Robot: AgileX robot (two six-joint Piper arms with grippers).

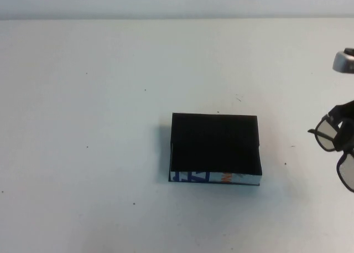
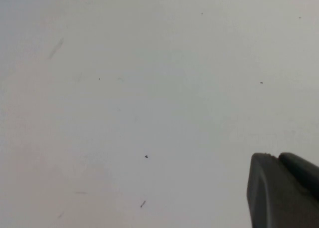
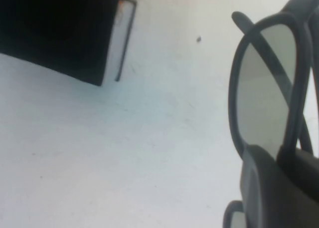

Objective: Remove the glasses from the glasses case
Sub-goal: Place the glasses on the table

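One pair of glasses (image 1: 334,148) is hanging at the desk's right edge, pinched in the right gripper (image 3: 279,158), fingers closed on the frame. Case (image 1: 214,148) is sitting open mid-desk, w/ white printed side toward the near edge. Left gripper (image 2: 284,190) is hovering over bare desk (image 1: 83,125); can't tell its opening.

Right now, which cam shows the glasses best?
Right wrist view: the glasses fill the right side, one lens and rim clear, held in the right claw beside the glasses case. High view shows them small at the right edge. Left wrist view: only the left claw, bare table.
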